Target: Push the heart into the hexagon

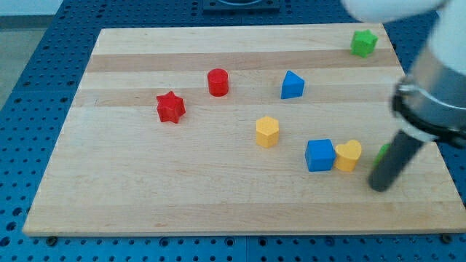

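The yellow heart (349, 155) lies at the view's lower right, touching the right side of a blue cube (320, 155). The yellow hexagon (267, 132) sits to the upper left of the cube, apart from it. My tip (378, 187) is down on the board just right of and slightly below the heart, a small gap away. The dark rod hides most of a green block (381, 151) right of the heart.
A red star (171, 107) and a red cylinder (218, 81) lie at the view's left and centre. A blue triangular block (292, 85) sits above the hexagon. A green block (363, 43) is at the top right corner. The wooden board (145, 189) ends close to the tip's right.
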You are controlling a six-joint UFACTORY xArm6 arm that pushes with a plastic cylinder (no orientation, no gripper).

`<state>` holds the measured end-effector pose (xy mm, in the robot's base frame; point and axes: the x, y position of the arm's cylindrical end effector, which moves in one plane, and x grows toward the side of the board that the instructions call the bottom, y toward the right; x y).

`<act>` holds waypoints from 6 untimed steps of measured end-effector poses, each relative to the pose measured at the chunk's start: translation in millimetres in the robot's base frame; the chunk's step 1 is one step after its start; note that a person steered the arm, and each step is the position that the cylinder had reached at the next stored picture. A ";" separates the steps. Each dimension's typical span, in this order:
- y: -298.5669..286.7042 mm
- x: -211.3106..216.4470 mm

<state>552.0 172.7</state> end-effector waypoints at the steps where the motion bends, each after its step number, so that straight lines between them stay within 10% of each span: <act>1: -5.0 -60.0; 6: -53.1 -64.9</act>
